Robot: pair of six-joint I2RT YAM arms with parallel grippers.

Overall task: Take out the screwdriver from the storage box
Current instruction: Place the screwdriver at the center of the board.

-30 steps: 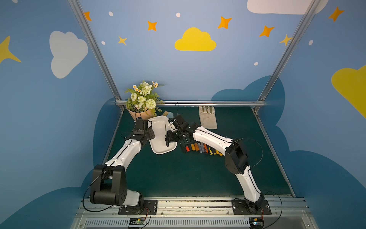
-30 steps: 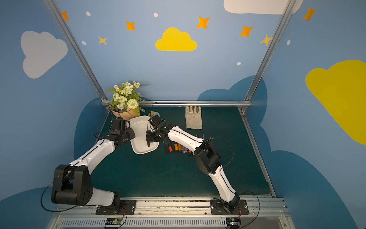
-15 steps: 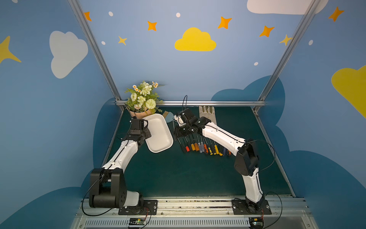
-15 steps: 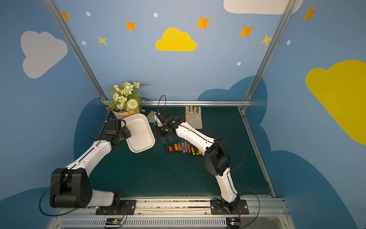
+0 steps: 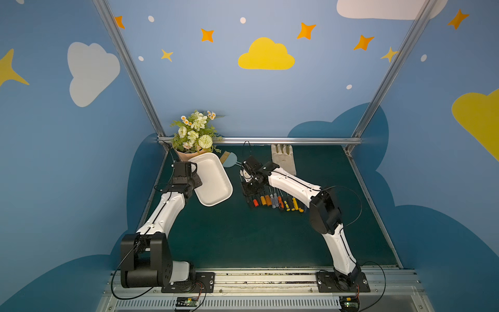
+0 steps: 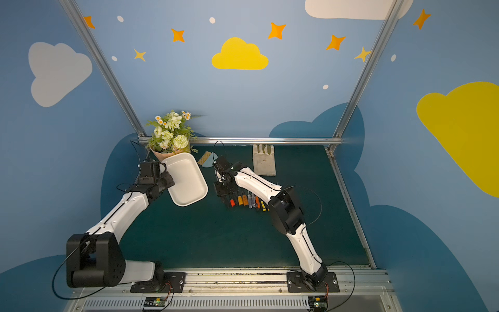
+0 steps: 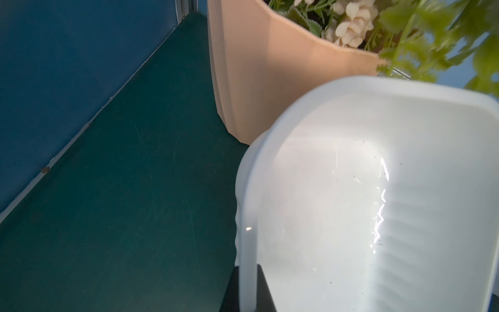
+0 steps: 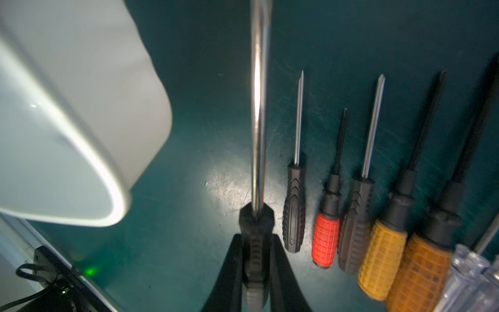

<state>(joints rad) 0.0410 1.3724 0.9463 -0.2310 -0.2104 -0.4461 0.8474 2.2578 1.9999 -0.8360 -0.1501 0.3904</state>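
STEP: set-down | right end effector (image 8: 253, 243) clenched on screwdriver (image 8: 258, 113), outside storage box (image 5: 213, 179) gripped by left end effector (image 5: 195, 176) | NEXT: lower to worktop (image 8: 216, 186), release

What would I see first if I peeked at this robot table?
A colorful row of screwdrivers lies in the middle of the green table, and the right gripper pinches a black-handled screwdriver at its end. The left gripper holds an empty white box tilted up, beside a pot of flowers in the back corner.
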